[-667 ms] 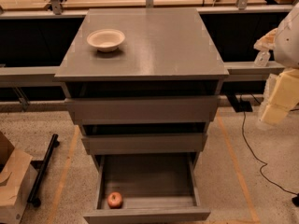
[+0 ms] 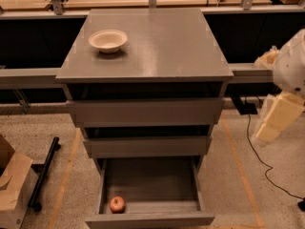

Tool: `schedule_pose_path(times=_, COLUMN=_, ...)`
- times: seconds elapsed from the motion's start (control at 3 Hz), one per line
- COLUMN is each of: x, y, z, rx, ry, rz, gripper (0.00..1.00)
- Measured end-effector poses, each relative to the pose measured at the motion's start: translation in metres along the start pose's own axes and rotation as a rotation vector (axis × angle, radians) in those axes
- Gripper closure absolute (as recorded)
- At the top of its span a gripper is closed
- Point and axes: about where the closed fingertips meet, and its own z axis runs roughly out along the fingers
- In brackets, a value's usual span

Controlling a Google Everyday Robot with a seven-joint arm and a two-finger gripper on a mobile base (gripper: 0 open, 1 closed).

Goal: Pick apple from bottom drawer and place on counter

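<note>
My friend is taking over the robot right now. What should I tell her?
Gripper: above counter height, on the right of the drawers, away from the apple.
Apple: front left corner of the open bottom drawer.
Counter: has a white bowl at its back left, no apple.
Done: the drawer is open.
Left: reach in, grab the apple, lift it, set it on the counter.

My pale cream claw [image 2: 274, 123] hangs on the right, beside the grey drawers. My white arm [image 2: 291, 63] is cut off at the right edge. The brown cardboard box [image 2: 12, 185] on the left is cut off too. Inside the two upper grey drawers [image 2: 145, 111] it is too dark to see.
</note>
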Motion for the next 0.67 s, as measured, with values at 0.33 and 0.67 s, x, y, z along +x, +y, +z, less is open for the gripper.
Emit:
schedule_pose_path(times=0.33, x=0.0143, y=0.0079, z=0.0553, rx=-0.044, ry=-0.104, rz=0.025, gripper=0.0)
schedule_pose_path(times=0.67, x=0.0133, y=0.0068, z=0.0588, rx=-0.039, ry=-0.118, rz=0.025, gripper=0.0)
